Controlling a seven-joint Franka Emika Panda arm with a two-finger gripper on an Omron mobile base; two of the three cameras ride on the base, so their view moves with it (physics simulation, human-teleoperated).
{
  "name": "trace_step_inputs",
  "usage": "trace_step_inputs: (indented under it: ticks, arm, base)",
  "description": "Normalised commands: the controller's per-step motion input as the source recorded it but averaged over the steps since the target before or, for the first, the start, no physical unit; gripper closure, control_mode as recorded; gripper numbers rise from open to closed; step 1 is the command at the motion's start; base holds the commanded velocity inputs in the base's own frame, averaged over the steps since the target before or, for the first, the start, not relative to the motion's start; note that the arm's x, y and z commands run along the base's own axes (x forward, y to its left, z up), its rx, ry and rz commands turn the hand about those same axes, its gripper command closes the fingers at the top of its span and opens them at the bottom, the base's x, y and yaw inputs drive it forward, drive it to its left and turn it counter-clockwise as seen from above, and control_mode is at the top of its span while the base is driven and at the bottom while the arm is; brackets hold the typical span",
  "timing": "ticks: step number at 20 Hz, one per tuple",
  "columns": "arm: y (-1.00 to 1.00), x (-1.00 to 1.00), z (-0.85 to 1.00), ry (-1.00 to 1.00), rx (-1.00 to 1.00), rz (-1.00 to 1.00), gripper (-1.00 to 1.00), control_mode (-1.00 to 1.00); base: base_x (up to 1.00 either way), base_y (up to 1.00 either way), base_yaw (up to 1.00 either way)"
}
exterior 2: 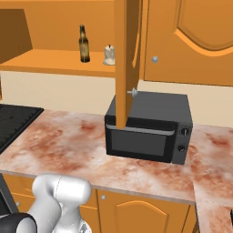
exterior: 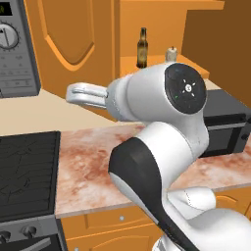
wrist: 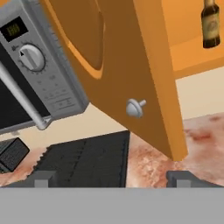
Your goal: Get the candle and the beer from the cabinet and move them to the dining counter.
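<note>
The beer stands upright on the open shelf of the cabinet, and the candle stands just beside it, apart from it and not touching. You see the same pair from the right base view, with the bottle on the left and the small cream candle near the edge of an open door. Both things are in their place on the shelf, so no part of the carrying is done.

What looks done is the opening: the doors stand swung out and the shelf is free to reach. In the hand view one door hangs close in front of the camera, its round knob near the middle, and the bottle shows at the upper right, behind the door's edge.

The gripper is spread wide and holds nothing; its two finger tips stand well apart at the bottom of the hand view, with only the stove and the marbled worktop beyond them (the knob is above the tips, not between them).

So you have both fetches left, as I judge it: reach around the door to the shelf, take one thing, bring it to the dining counter, then return for the other. The open door near the hand is the thing to watch when you turn the arm toward the shelf.
</note>
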Motion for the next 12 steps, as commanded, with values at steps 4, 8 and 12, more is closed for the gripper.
trace_step_inputs:
  ticks: [4,8,12]
  arm:
    - [-0.41,-0.10,0.02,0.00,0.14,0.00,-1.00,-1.00]
    - [-0.50,0.00,0.09,0.01,0.22,0.00,-1.00,-1.00]
    - [-0.43,0.00,0.06,0.13,0.29,0.03,-1.00,-1.00]
  base:
    - [0.00,0.00,0.00]
    - [0.00,0.00,0.00]
    - [0.00,0.00,0.00]
